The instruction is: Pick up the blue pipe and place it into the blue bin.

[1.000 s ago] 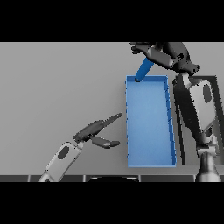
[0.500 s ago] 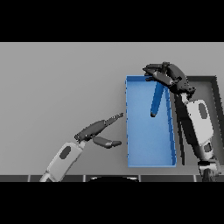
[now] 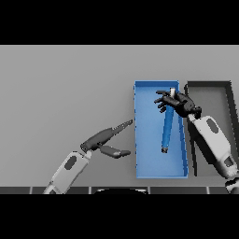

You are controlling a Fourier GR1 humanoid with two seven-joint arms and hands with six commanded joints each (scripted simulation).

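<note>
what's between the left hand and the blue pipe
In the head view, only bare grey table, the blue bin's left wall and bare bin floor separate the left hand from the blue pipe.

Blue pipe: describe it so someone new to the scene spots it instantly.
Find the blue bin, the open tray right of centre on the grey table, beside a dark bin. The blue pipe is the slim rod inside it, running lengthwise, top end at the right hand. It is the only loose object there.
</note>
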